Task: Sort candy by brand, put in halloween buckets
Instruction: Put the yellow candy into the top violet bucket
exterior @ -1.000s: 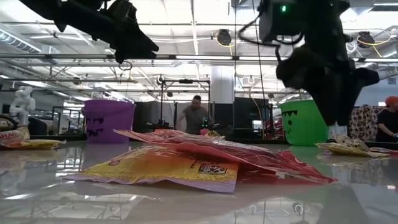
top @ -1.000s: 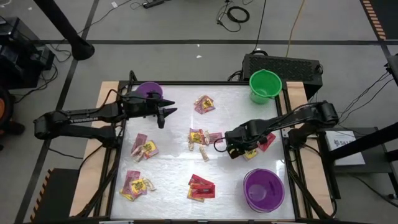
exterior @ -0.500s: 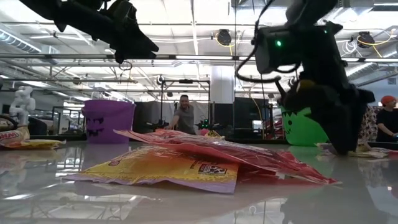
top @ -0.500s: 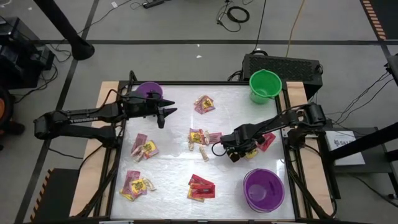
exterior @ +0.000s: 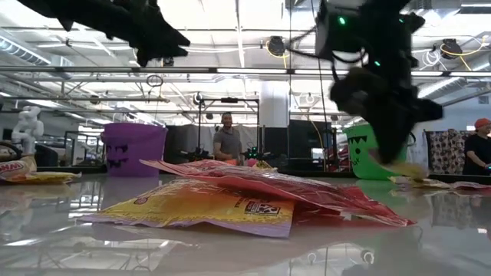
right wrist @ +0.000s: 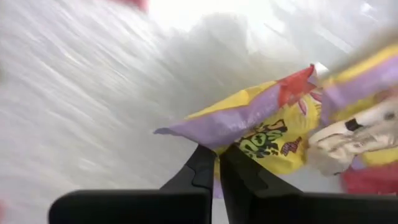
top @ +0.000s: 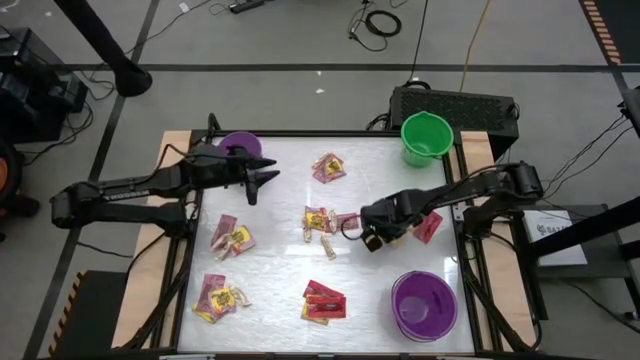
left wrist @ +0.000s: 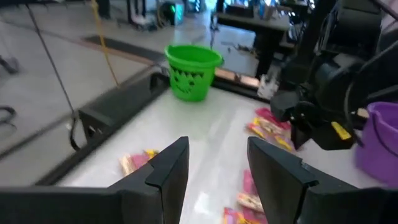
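My right gripper (top: 372, 238) hangs over the table's right middle, shut on a yellow candy packet (right wrist: 267, 134) with a purple edge. In the low view that packet (exterior: 404, 168) dangles below the gripper (exterior: 387, 149), off the table. Candy lies in loose piles (top: 320, 222), (top: 328, 167), (top: 232, 238), (top: 220, 297), (top: 323, 301). The halloween buckets stand at the edges: purple (top: 240, 146) at the back left, green (top: 427, 137) at the back right, purple (top: 423, 305) at the front right. My left gripper (top: 262, 180) hovers open beside the back-left purple bucket, holding nothing.
A red packet (top: 428, 227) lies just right of my right gripper. The left wrist view looks across the table to the green bucket (left wrist: 193, 71) and the right arm (left wrist: 323, 87). A person (exterior: 227, 144) stands in the room behind the table.
My right gripper has shut on the yellow packet and lifted it off the table. The left arm has drawn back slightly to the left.
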`<state>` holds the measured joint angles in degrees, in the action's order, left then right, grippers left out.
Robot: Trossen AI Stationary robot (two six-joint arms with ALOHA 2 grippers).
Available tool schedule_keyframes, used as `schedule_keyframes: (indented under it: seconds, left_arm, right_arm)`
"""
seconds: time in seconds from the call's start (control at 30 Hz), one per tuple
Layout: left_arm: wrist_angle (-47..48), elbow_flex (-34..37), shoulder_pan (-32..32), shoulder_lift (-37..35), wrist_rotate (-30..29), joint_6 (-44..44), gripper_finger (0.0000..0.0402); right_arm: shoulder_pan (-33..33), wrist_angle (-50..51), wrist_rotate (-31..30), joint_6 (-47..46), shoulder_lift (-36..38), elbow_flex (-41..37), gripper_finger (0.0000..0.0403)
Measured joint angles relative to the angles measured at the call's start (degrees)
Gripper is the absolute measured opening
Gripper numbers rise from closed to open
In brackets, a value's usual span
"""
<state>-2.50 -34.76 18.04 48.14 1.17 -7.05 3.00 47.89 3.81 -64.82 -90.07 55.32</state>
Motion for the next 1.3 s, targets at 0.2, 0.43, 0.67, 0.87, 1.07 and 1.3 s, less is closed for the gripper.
schedule_keyframes:
  seconds: [0.2,0.43,0.67,0.87,1.07,1.3]
  left_arm:
    - [0.0,0.0,0.9,-4.6,-3.7,-0.1,0.017]
    - [2.4,-0.1,3.0,-9.4,-5.1,-4.1,0.017]
    - [16.1,-0.1,5.4,-11.8,-12.6,-12.3,0.017]
    - [25.7,0.0,7.6,-11.5,-13.7,-17.0,0.017]
    - [31.6,0.0,9.4,-11.4,-13.9,-17.1,0.017]
    - [39.4,0.0,10.6,-11.1,-13.4,-18.0,0.017]
  right_arm:
    - [-4.0,-3.4,-2.6,9.4,0.9,9.0,0.0003]
    - [-10.0,-30.5,-2.2,22.7,0.9,14.2,0.0001]
    - [-16.5,-56.3,-2.1,33.1,-2.5,16.6,0.0]
    - [-20.7,-62.0,1.6,34.6,-12.8,25.4,0.0]
    - [-21.9,-64.0,10.3,33.9,-28.7,44.2,0.0]
    - [-22.4,-57.7,16.3,33.9,-45.5,67.7,0.0]
